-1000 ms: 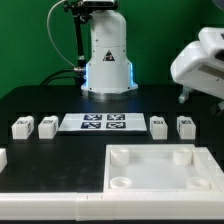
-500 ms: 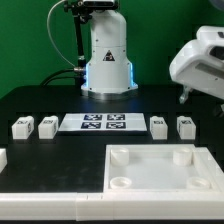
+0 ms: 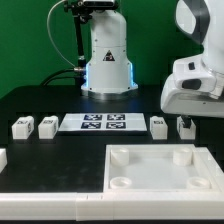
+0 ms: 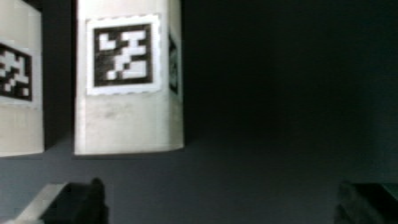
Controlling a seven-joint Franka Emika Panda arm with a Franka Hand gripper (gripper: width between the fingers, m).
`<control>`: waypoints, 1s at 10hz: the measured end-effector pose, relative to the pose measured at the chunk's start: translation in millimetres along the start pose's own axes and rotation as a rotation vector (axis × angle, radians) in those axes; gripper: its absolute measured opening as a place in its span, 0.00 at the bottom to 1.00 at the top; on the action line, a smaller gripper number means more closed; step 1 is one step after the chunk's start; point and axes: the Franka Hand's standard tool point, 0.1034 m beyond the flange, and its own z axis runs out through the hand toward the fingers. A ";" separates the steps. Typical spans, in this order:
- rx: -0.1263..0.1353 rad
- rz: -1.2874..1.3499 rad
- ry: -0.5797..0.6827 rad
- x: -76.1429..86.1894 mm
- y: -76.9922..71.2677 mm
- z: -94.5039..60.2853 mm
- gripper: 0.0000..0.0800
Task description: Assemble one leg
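Observation:
Several small white legs stand in a row on the black table: two at the exterior view's left [image 3: 21,127] [image 3: 46,126] and two at its right [image 3: 158,126] [image 3: 185,127]. My gripper [image 3: 184,119] hangs just above the rightmost leg. In the wrist view one leg [image 4: 128,80] with its square marker lies ahead of the gripper [image 4: 222,205], and a second leg [image 4: 18,85] shows at the picture's edge. The two dark fingertips [image 4: 80,205] stand wide apart over bare table with nothing between them. The gripper is open and empty.
The marker board [image 3: 105,123] lies in the middle of the row. The large white panel [image 3: 150,185] with round corner holes lies at the front. Another white part [image 3: 2,158] shows at the left edge. The arm's base [image 3: 107,55] stands behind.
The arm has swung in from the exterior view's right edge and come down, so the gripper now hangs over the rightmost leg. The parts have not moved.

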 end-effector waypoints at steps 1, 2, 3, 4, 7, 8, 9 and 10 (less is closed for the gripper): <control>-0.027 -0.049 -0.070 -9.0 3.3 -0.9 0.81; -0.085 -0.091 -0.118 -12.2 10.1 -5.6 0.81; -0.106 -0.109 -0.129 -12.7 14.7 -8.5 0.81; -0.105 -0.116 -0.141 -12.0 21.4 -7.2 0.81; -0.087 -0.099 -0.150 -10.0 27.7 -2.7 0.81; -0.087 -0.099 -0.150 -9.9 27.9 -2.6 0.81; -0.067 -0.078 -0.172 -12.6 26.6 -0.7 0.81; 0.008 -0.004 -0.260 -19.7 23.4 6.5 0.81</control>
